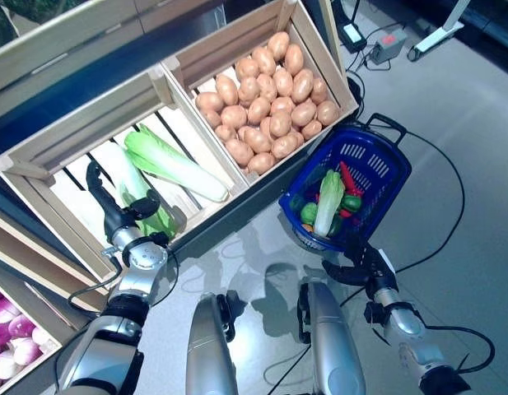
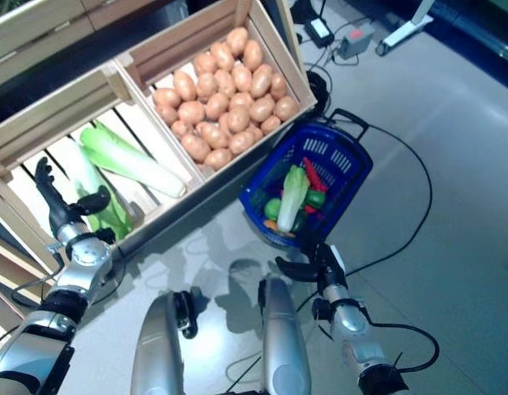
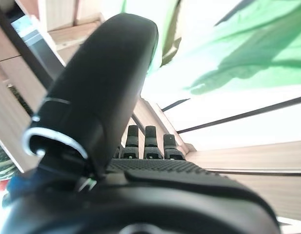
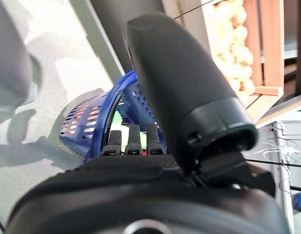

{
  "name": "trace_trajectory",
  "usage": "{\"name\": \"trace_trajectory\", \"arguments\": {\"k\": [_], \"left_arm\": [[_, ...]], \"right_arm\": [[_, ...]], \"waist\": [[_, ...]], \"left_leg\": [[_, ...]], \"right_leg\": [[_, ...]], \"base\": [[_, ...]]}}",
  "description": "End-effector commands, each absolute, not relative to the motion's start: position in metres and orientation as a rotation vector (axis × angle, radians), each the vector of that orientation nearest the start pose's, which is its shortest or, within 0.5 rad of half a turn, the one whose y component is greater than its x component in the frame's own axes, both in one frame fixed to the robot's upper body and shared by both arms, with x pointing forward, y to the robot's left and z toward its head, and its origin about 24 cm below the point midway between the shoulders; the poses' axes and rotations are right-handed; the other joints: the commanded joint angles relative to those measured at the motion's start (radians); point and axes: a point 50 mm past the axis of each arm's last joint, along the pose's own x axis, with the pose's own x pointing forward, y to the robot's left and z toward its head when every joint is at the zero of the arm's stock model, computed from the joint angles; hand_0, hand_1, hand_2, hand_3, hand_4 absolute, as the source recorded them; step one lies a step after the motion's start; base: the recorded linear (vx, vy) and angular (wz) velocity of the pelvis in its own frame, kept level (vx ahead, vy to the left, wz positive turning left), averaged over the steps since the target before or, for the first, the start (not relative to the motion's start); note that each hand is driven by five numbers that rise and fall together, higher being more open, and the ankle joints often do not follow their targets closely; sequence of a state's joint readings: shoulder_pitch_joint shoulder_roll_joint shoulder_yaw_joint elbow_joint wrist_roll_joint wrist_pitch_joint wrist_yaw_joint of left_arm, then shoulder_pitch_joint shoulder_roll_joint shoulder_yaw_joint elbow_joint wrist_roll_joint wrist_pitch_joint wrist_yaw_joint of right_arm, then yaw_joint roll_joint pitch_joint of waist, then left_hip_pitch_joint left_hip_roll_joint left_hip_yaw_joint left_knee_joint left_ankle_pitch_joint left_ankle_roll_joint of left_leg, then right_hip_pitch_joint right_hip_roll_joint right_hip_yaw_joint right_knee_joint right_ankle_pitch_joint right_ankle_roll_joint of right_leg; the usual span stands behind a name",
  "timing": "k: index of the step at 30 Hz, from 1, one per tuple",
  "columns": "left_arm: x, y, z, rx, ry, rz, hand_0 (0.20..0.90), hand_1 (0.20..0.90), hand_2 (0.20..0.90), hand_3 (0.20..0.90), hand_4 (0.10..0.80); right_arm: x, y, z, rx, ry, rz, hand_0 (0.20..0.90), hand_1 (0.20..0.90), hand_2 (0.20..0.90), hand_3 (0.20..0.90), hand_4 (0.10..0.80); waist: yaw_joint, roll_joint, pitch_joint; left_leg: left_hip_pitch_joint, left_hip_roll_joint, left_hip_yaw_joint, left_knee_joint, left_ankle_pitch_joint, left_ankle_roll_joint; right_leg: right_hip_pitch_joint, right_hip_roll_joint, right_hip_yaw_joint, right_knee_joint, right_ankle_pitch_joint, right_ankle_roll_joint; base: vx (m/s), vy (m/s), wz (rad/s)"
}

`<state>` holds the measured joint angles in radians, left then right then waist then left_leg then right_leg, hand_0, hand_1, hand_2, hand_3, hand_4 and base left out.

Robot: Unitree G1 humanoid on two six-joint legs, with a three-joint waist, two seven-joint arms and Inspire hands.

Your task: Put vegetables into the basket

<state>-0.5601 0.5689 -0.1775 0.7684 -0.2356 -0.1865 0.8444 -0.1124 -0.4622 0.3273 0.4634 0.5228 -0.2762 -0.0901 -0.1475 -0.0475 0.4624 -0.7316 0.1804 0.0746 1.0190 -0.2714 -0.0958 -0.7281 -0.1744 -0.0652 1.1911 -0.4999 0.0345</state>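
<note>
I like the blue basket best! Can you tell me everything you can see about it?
The blue basket looks like plastic, with slotted walls and a black handle folded down at its far rim. It sits upright on the grey floor, beside the wooden crate of potatoes. Inside lie a long pale-green cabbage, red peppers and some round green vegetables. The right hand hovers open at its near rim; whether it touches cannot be told.

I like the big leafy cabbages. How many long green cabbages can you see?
3: one cabbage lies across the left crate, another sits beside the left hand, and one stands in the blue basket. More may be hidden.
</note>
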Motion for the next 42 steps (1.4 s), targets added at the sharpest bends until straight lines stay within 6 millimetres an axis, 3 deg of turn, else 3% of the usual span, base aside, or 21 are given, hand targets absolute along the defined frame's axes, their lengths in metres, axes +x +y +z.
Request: {"name": "trace_trajectory", "arguments": {"k": [1,17,23,31,42], "left_arm": [[0.330,0.325,0.152,0.420,-0.301,1.039,0.900,0.900,0.900,0.900,0.800],[0.344,0.345,0.235,0.330,-0.389,1.120,0.900,0.900,0.900,0.900,0.800],[0.347,0.348,0.257,0.279,-0.403,1.107,0.900,0.900,0.900,0.900,0.800],[0.355,0.344,0.269,0.277,-0.365,1.066,0.900,0.900,0.900,0.900,0.800],[0.359,0.349,0.271,0.290,-0.271,0.996,0.900,0.900,0.900,0.900,0.800]], "right_arm": [[0.265,-0.210,0.024,0.030,-0.022,0.012,0.900,0.900,0.900,0.900,0.800],[0.271,-0.218,0.029,-0.008,-0.028,-0.023,0.900,0.900,0.900,0.900,0.800],[0.269,-0.226,0.030,-0.028,-0.043,-0.041,0.900,0.900,0.900,0.900,0.800],[0.265,-0.229,0.035,-0.040,-0.072,-0.044,0.900,0.900,0.900,0.900,0.800],[0.267,-0.231,0.046,-0.060,-0.120,-0.047,0.900,0.900,0.900,0.900,0.800]], "waist": [[-0.014,-0.001,-0.058],[-0.030,-0.012,0.024],[-0.038,-0.018,0.054],[-0.046,-0.027,0.058],[-0.054,-0.029,0.058]], "left_leg": [[0.032,-0.032,0.029,0.087,-0.157,0.084],[-0.104,-0.014,0.021,0.156,-0.142,0.085],[-0.167,-0.005,0.013,0.191,-0.145,0.093],[-0.245,0.001,0.014,0.214,-0.142,0.101],[-0.328,0.007,0.024,0.229,-0.132,0.110]], "right_leg": [[0.026,-0.007,-0.029,-0.068,0.072,-0.019],[-0.110,0.002,-0.010,0.002,0.084,-0.022],[-0.171,0.008,0.003,0.037,0.085,-0.026],[-0.249,0.013,0.012,0.062,0.092,-0.028],[-0.333,0.018,0.012,0.090,0.103,-0.032]], "base": [[0.000,0.000,0.00],[-0.014,0.014,0.00],[0.002,0.024,0.01],[0.002,0.010,0.02],[-0.017,0.006,0.01]]}}
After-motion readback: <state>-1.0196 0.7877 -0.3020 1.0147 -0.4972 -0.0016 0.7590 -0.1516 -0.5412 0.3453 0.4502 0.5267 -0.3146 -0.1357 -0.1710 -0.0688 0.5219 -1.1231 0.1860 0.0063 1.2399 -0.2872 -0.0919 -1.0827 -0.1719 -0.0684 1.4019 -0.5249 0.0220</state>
